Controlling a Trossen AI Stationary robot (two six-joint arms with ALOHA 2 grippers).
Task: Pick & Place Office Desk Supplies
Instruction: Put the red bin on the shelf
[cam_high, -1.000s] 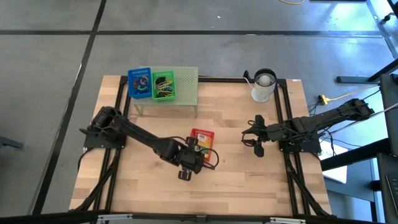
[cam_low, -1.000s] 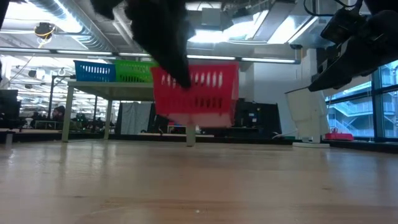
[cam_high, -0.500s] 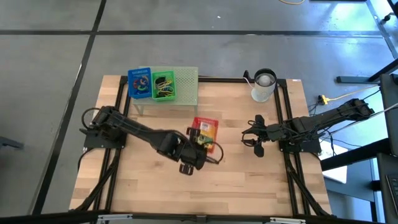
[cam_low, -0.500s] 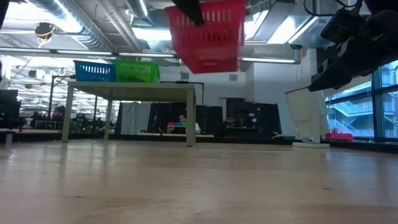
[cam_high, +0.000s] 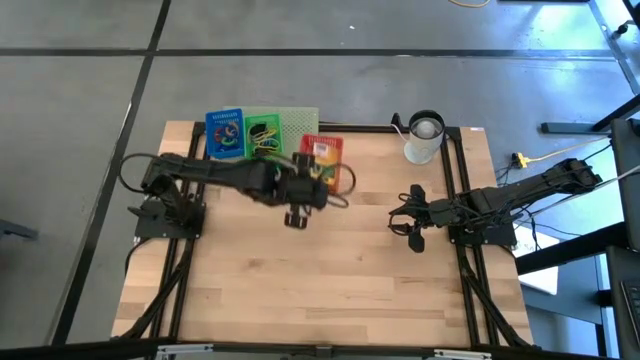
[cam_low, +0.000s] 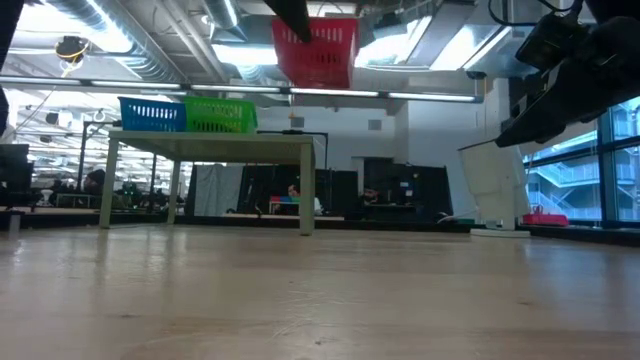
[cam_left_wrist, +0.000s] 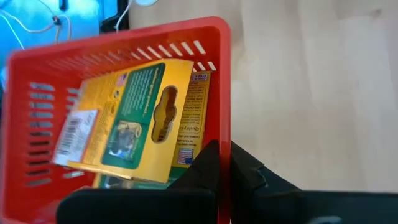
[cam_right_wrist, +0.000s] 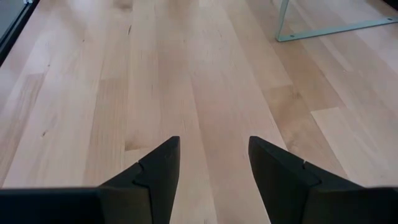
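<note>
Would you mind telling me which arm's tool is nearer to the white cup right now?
The right. The right tool, open, waits above the table just in front of the white cup. The left tool, shut on the red basket, is farther off beside the green mesh stand.

Robotics lab, exposed ceiling ducts, concrete floor, distant workstations

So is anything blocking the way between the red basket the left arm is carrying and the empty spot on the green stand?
Nothing visible does. The left tool holds the red basket by its rim, raised mostly to the right of the stand, whose bare end lies between it and the green basket. The white cup and right tool sit off to the side.
</note>
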